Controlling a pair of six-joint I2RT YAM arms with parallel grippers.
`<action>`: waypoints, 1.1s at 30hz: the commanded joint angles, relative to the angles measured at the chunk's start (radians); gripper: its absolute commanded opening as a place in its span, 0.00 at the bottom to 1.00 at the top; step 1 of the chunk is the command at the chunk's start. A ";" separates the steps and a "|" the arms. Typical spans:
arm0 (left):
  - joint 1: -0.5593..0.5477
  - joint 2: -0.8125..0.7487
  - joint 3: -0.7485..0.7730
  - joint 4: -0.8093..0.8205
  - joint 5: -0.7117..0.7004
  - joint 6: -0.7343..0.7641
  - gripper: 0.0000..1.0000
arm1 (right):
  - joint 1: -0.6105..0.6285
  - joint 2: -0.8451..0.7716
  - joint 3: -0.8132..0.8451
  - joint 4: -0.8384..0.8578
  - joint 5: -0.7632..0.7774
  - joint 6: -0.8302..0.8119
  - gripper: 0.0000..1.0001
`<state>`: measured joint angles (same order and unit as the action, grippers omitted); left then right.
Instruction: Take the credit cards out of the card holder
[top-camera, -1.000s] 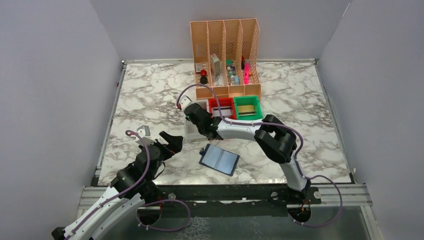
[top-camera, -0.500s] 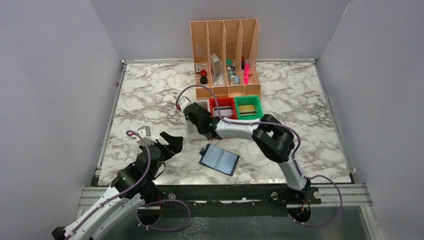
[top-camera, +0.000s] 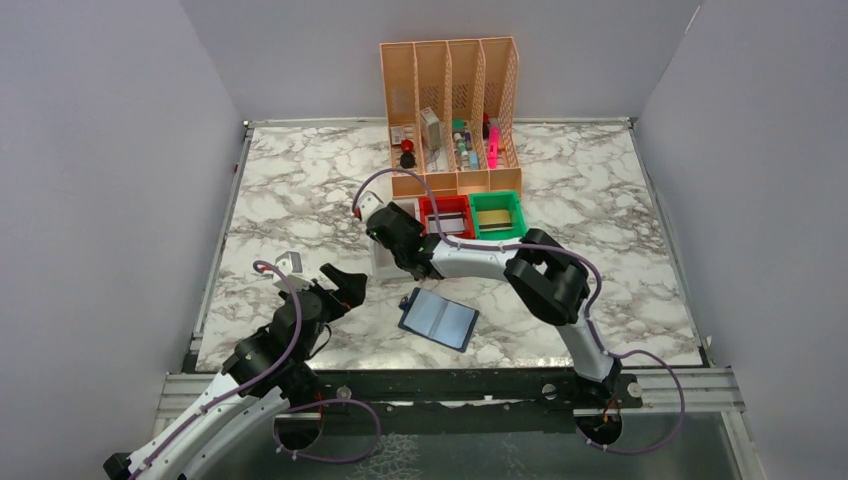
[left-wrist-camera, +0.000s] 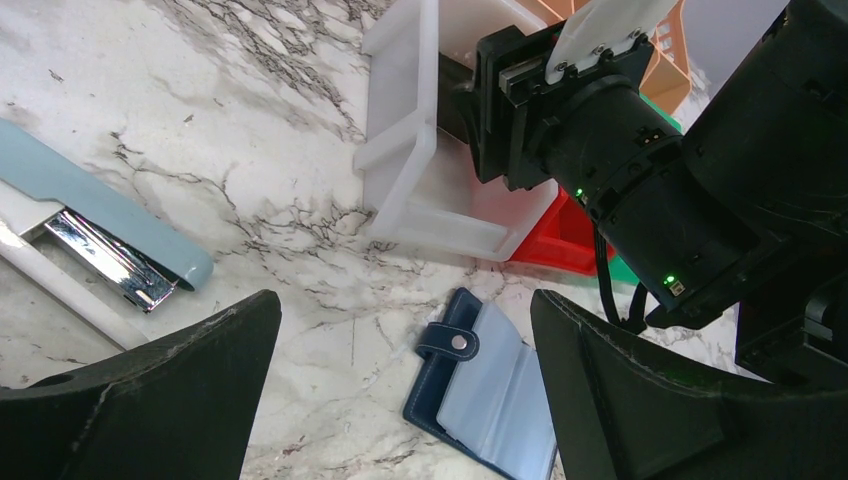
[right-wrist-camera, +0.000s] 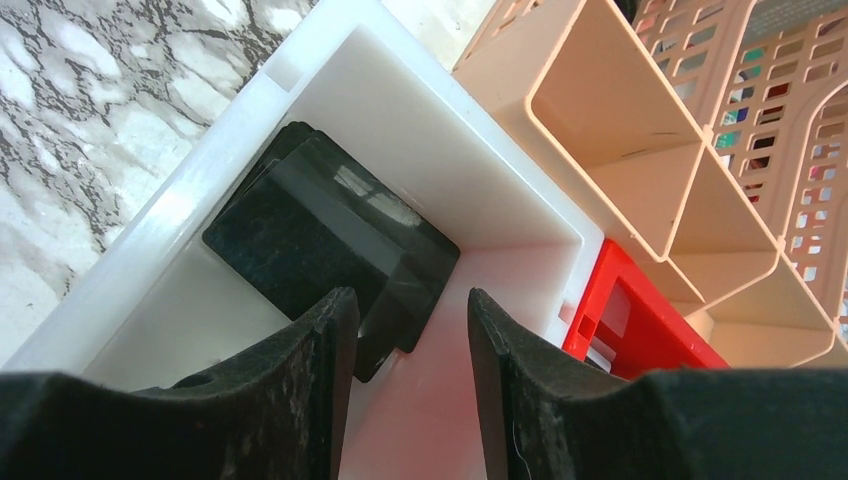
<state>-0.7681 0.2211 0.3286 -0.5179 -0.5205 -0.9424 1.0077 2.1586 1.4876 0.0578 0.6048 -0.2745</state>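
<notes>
top external view: the card holder (top-camera: 438, 318) lies opened flat on the marble table (top-camera: 300, 190), near the front edge, between the two arms and touched by neither. the left gripper (top-camera: 340, 283) hovers just left of it, fingers spread wide with nothing between them. left wrist view: a pale blue stapler (left-wrist-camera: 110, 215) lies on the table to the left of the card holder. right wrist view: the right gripper (right-wrist-camera: 405, 330) hangs over the white bin (right-wrist-camera: 400, 110), jaws parted and pinching nothing. black credit cards (right-wrist-camera: 320, 230) lie stacked and slightly fanned on the floor of the white bin, below the parted fingers. the white bin stands just beside the red bin (right-wrist-camera: 600, 290), which adjoins the green bin (top-camera: 521, 215). all three sit in front of the orange file rack (top-camera: 450, 70). a gold-toned flat item lies in the green bin; whether it is a card cannot be told.
</notes>
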 joint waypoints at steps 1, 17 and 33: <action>-0.009 -0.011 -0.006 0.021 0.016 0.008 0.99 | -0.002 -0.067 -0.005 -0.003 -0.015 0.076 0.50; -0.013 0.161 0.019 0.196 0.300 0.205 0.99 | -0.001 -0.752 -0.664 -0.161 -0.267 0.953 0.50; -0.073 0.768 0.119 0.484 0.670 0.359 0.69 | -0.002 -0.977 -1.066 -0.027 -0.542 1.327 0.44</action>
<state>-0.8165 0.9169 0.4046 -0.1020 0.0948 -0.6361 1.0061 1.1793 0.4423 -0.0414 0.1291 0.9695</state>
